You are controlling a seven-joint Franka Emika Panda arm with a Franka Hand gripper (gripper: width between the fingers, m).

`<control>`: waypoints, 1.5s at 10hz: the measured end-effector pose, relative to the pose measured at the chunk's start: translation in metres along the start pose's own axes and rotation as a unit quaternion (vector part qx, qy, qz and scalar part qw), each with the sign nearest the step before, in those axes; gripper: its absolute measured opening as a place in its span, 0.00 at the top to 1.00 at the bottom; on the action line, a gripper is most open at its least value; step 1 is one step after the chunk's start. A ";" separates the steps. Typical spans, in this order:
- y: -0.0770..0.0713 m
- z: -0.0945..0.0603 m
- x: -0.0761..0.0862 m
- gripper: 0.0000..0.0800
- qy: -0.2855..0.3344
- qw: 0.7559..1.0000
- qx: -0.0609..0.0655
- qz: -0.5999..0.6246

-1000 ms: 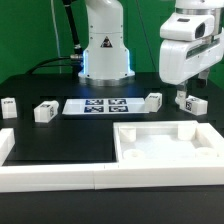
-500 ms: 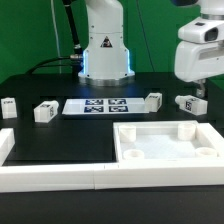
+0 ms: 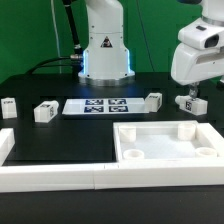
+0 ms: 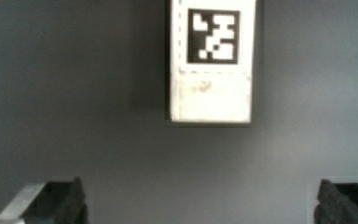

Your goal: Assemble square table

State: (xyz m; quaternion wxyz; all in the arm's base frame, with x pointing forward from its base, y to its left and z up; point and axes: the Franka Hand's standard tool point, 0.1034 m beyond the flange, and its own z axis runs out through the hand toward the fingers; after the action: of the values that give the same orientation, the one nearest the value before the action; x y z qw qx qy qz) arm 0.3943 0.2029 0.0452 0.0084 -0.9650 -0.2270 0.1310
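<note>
The white square table top [image 3: 131,133], with raised rim and corner sockets, lies at the front on the exterior view's right. Several short white tagged legs lie behind it: one far left [image 3: 8,107], one left [image 3: 45,112], one [image 3: 153,101] beside the marker board, and one far right [image 3: 192,103]. My gripper [image 3: 194,92] hangs just beside the far-right leg. In the wrist view that leg [image 4: 213,62] lies ahead of the open, empty gripper [image 4: 201,205]; the dark fingertips [image 4: 51,203] stand wide apart, touching nothing.
The marker board [image 3: 100,105] lies flat in the middle of the black table. The long white border wall [image 3: 60,172] runs along the front and up the left side. The robot base [image 3: 105,50] stands at the back centre.
The gripper has moved toward the exterior view's right and now sits beside the far-right leg. The legs and table top have not moved.
</note>
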 end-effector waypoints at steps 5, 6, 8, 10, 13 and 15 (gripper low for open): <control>-0.002 0.009 -0.006 0.19 -0.160 0.987 0.013 0.001; 0.000 0.013 -0.012 0.19 -0.214 0.977 0.016 -0.001; 0.006 0.017 -0.013 0.19 -0.268 0.963 0.021 -0.003; 0.003 0.020 -0.013 0.19 -0.316 0.948 0.026 -0.007; 0.000 0.028 -0.016 0.19 -0.321 0.947 0.022 0.006; 0.003 0.040 -0.020 0.19 -0.330 0.944 0.024 0.007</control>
State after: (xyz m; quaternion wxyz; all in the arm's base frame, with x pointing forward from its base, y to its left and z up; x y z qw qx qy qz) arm 0.3681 0.1901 0.0115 -0.0446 -0.8686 -0.2072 0.4478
